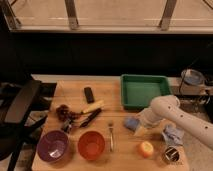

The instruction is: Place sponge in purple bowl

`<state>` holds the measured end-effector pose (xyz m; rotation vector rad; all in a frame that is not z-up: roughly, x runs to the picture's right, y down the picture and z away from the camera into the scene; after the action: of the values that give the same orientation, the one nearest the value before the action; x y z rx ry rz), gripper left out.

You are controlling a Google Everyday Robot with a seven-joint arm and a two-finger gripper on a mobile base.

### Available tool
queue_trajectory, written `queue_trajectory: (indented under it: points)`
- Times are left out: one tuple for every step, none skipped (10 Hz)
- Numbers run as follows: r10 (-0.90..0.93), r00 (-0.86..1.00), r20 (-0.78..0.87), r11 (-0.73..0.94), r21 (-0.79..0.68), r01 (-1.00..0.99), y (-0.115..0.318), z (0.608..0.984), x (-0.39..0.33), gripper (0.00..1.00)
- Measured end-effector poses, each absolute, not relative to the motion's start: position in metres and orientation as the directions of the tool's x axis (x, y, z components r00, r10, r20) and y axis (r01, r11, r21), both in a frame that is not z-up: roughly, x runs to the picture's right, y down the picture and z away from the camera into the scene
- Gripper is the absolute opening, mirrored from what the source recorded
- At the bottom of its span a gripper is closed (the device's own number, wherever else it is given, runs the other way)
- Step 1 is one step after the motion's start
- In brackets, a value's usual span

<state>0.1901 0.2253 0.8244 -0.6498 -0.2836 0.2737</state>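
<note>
The sponge (132,123), blue with a yellowish side, lies on the wooden table (115,107) right of centre, in front of the green tray (145,91). My gripper (140,125) is at the end of the white arm (172,114), which reaches in from the right. It is low over the table, right at the sponge's right side. The purple bowl (52,146) stands at the table's front left corner, far to the left of the gripper.
An orange-red bowl (91,145) stands beside the purple bowl, with a fork (111,135) to its right. An orange fruit (145,148), a can (171,155) and a blue cloth (173,134) lie front right. Utensils (93,107) and grapes (63,111) lie left of centre. A black chair (22,102) stands at the left.
</note>
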Motion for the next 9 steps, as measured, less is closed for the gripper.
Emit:
queue_trajectory:
  points:
    - [0.321, 0.928, 0.191, 0.77, -0.622, -0.139, 0.228, 0.826, 0.191, 0.6]
    - [0.311, 0.93, 0.197, 0.776, -0.617, -0.128, 0.227, 0.823, 0.188, 0.51]
    - [0.28, 0.935, 0.217, 0.79, -0.605, -0.096, 0.221, 0.818, 0.183, 0.41]
    - [0.244, 0.94, 0.24, 0.802, -0.594, -0.056, 0.217, 0.813, 0.178, 0.31]
    - [0.211, 0.942, 0.261, 0.812, -0.584, -0.02, 0.215, 0.809, 0.171, 0.22]
    - [0.196, 0.941, 0.276, 0.817, -0.577, -0.002, 0.214, 0.806, 0.166, 0.11]
    - [0.191, 0.938, 0.288, 0.823, -0.567, 0.006, 0.211, 0.801, 0.163, 0.03]
    - [0.179, 0.935, 0.306, 0.833, -0.553, 0.022, 0.205, 0.794, 0.159, 0.0]
    - [0.151, 0.928, 0.34, 0.846, -0.531, 0.056, 0.192, 0.781, 0.148, 0.0]
